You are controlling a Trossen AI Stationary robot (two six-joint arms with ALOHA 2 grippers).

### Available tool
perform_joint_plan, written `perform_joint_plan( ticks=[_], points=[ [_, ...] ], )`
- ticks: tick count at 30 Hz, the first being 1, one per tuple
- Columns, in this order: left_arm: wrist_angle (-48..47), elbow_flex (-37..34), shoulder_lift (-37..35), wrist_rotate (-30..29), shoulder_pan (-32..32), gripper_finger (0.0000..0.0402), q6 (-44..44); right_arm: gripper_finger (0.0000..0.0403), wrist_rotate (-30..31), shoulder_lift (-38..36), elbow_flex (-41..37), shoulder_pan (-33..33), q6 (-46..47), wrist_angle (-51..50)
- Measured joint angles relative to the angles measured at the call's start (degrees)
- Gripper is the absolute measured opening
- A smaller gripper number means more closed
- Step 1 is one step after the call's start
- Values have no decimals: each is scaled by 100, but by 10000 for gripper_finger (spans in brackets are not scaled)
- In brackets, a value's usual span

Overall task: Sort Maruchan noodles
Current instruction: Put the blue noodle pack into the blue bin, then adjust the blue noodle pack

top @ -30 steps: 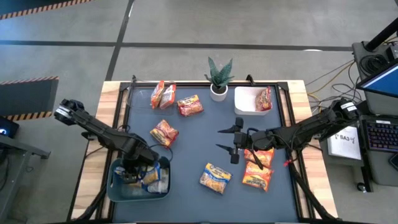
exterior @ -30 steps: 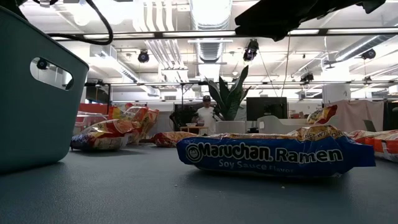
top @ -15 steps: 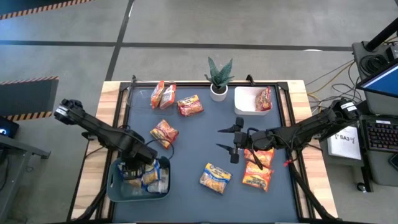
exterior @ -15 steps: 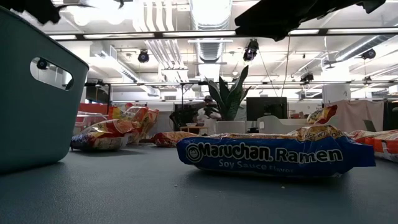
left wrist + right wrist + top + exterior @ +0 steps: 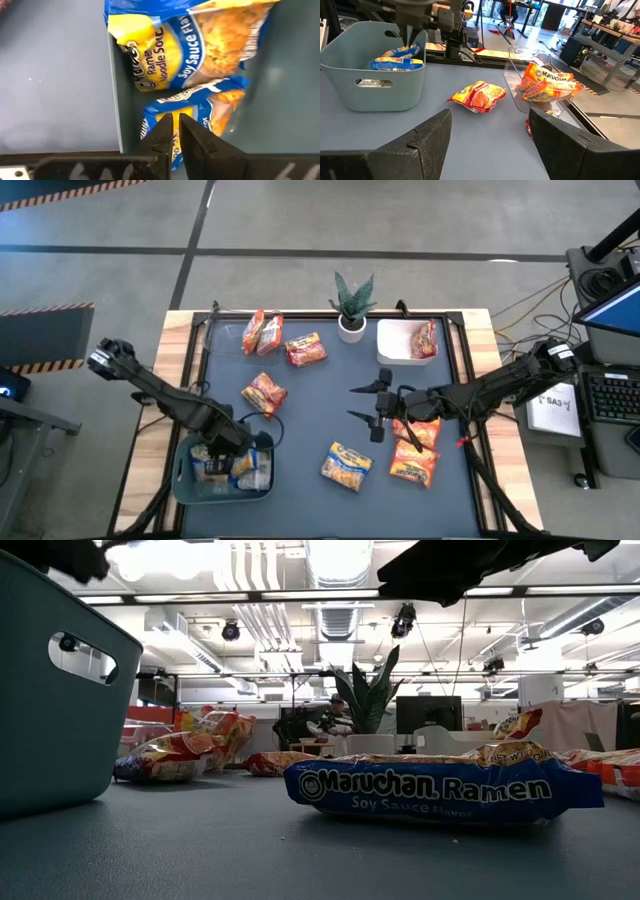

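My left gripper (image 5: 173, 131) hangs closed and empty above the yellow-and-blue crinkly plastic ramen packets (image 5: 192, 45) lying in the grey-blue plastic bin (image 5: 184, 474); I judge them light, slippery and brittle inside, best pinched by a sealed end, while my right gripper (image 5: 487, 142) waits partly open mid-table.

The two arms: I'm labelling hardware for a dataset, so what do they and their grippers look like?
Both arms are dark, slim and jointed, with thin black cables looping along them. The left gripper has two narrow, tapered black fingers. The right gripper has broad, flat, matte black fingers with angular edges. No markings are readable.
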Motion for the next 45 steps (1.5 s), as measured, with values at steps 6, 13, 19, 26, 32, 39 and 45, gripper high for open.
perform_joint_plan(
  ticks=[6, 13, 19, 26, 32, 39, 45],
  points=[
    [388, -484, 0, 52, 0, 2, -17, 254, -2, 0, 0, 0, 13, -2],
    [1025, -884, 7, 205, 0, 0, -65, 254, -2, -1, 0, 0, 37, -1],
    [1456, -430, -25, -581, 0, 0, 192, 254, -2, -2, 4, 0, 48, 2],
    [1941, -508, 79, -1338, 4, 0, 248, 254, -2, 0, 4, 0, 50, 0],
    [2565, -519, 530, -1289, 4, 0, 221, 254, -4, -1, 4, 0, 50, 2],
    [2813, -383, 940, -806, 0, 0, 523, 254, -4, 0, 4, 0, 50, 2],
    [2755, -86, 771, -1003, 0, 0, 828, 254, -5, 0, 7, 0, 92, 2]
  ],
)
